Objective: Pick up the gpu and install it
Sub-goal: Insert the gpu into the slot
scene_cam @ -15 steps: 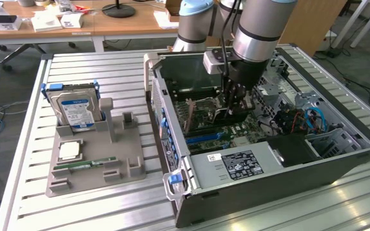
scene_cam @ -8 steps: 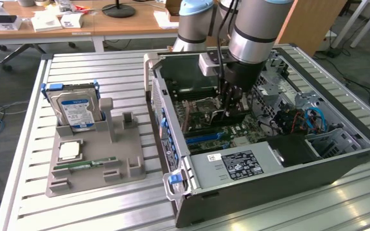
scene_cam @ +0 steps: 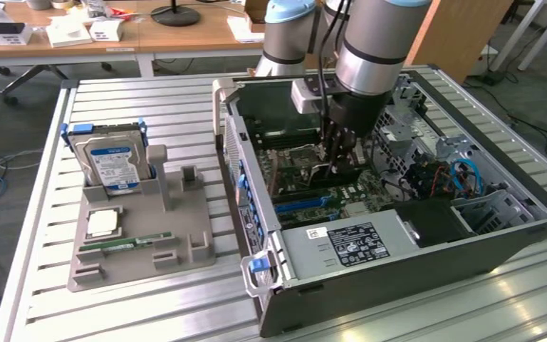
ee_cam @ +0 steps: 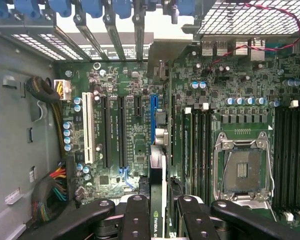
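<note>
A: Inside the open computer case (scene_cam: pixel 397 274), what is the arm doing?

B: In the exterior view the gripper (scene_cam: pixel 336 165) reaches straight down into the case, close over the motherboard (scene_cam: pixel 295 162). On the exterior view's left, well apart from it, a grey tray (scene_cam: pixel 140 256) holds the hard drive (scene_cam: pixel 112 164) standing up at its far end. A thin green memory stick (scene_cam: pixel 124 244) lies flat nearer to us.

A: And from the wrist view?

B: The black fingers (ee_cam: pixel 137 217) are squeezed shut on the gpu (ee_cam: pixel 157 182). We see the card edge-on, standing up between them. It hangs over the motherboard, lined up close with the long blue slot (ee_cam: pixel 153 117). I cannot tell if its edge touches the slot yet.

A: So which step is this?

B: I think the picking up is done. The putting in is the step now, and it does not look finished.

A: What does that need?

B: I think the card must be straight and sit right over the blue slot, not the white slot (ee_cam: pixel 89 135) or the black ones beside it. A crooked push could bend something.
</note>
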`<state>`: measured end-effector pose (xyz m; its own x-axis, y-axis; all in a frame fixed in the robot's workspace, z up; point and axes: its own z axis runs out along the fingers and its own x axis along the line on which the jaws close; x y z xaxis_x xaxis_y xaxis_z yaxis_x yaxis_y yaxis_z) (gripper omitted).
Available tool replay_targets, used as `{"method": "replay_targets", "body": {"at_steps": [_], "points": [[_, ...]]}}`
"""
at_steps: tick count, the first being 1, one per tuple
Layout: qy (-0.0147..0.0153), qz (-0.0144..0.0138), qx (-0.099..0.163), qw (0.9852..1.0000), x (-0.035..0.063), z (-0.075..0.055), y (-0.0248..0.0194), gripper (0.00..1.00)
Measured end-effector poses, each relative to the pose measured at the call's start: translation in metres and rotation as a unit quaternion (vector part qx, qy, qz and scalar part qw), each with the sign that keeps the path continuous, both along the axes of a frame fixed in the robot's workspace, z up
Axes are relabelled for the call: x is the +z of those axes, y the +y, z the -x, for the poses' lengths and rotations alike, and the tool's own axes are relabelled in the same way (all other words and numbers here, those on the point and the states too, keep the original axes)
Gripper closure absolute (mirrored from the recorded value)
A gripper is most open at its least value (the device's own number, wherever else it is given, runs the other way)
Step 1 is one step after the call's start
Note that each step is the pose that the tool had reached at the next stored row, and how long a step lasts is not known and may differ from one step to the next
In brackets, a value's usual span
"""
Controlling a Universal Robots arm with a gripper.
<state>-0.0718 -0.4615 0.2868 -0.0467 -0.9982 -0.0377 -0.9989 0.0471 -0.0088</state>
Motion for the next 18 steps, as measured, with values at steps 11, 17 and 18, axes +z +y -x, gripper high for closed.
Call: {"method": "replay_targets", "body": {"at_steps": [11,17,18], "points": [[-0.0001,-0.0001,0.007,1.0000,-0.0026,0.0004,0.0001,0.74],[0.0000,0.0001,0.007,1.0000,-0.0039,0.0005,0.0001,0.74],[0.0000,0.0001,0.007,1.0000,-0.0039,0.0005,0.0001,0.74]]}}
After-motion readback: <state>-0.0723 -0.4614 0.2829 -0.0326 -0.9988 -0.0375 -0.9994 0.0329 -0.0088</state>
